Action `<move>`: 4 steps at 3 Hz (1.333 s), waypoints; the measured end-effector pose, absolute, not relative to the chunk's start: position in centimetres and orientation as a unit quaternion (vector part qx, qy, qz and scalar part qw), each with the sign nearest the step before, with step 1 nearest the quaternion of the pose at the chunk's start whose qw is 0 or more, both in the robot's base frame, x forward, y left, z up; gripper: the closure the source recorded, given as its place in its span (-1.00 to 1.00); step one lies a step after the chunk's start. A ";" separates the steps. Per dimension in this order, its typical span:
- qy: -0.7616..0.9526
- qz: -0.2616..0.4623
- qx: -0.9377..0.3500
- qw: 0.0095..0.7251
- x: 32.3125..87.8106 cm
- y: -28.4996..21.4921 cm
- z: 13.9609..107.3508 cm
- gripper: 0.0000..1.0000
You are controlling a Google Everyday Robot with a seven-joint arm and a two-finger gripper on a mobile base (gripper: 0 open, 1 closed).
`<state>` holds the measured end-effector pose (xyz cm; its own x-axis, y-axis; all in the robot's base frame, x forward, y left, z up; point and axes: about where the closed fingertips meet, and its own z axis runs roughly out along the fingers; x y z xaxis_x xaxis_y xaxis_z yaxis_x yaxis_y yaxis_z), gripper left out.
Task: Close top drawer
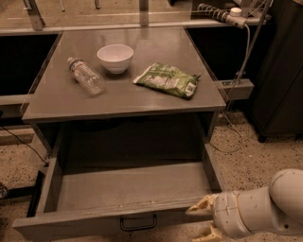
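The top drawer is a wide grey tray pulled far out of the grey cabinet, empty inside. Its front panel runs along the bottom of the view with a small black bar handle at centre. My gripper is at the bottom right, on a white arm, right against the right end of the drawer's front panel. One pale finger sits near the panel's top edge, another lower down.
On the cabinet top lie a clear plastic bottle, a white bowl and a green snack bag. A power strip and hanging cable are at the back right. A dark cabinet stands at the right.
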<state>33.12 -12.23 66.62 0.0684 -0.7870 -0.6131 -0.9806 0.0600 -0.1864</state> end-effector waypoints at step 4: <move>0.659 0.149 -0.653 0.343 45.6 -12.2 64.6 -0.22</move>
<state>45.63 -12.20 64.62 0.0875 -0.7575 -0.6470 -0.9625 0.1032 -0.2509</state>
